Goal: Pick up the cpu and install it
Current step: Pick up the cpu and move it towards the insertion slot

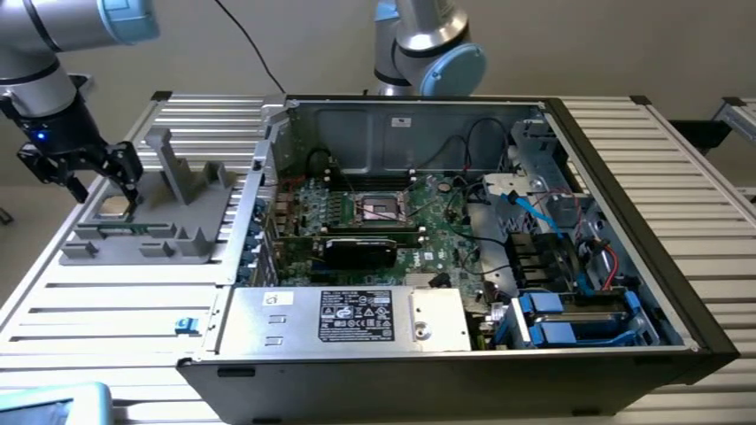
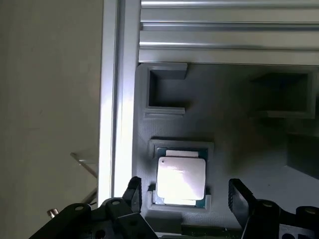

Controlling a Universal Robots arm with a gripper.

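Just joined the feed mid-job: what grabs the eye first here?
The open black computer case, its green motherboard exposed, dominates the exterior view's centre. At that view's left, the black gripper hangs open over a grey plastic holder. In the wrist view, the silvery square cpu sits in the holder's recess, beneath the spread fingers.

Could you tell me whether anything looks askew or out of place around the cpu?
Nothing stands out. The cpu sits square in its recess in the grey holder; the open end effector hangs over it, a finger on each side.

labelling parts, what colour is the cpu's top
The cpu top is silvery-grey, rim darker; wrist view shows it best.
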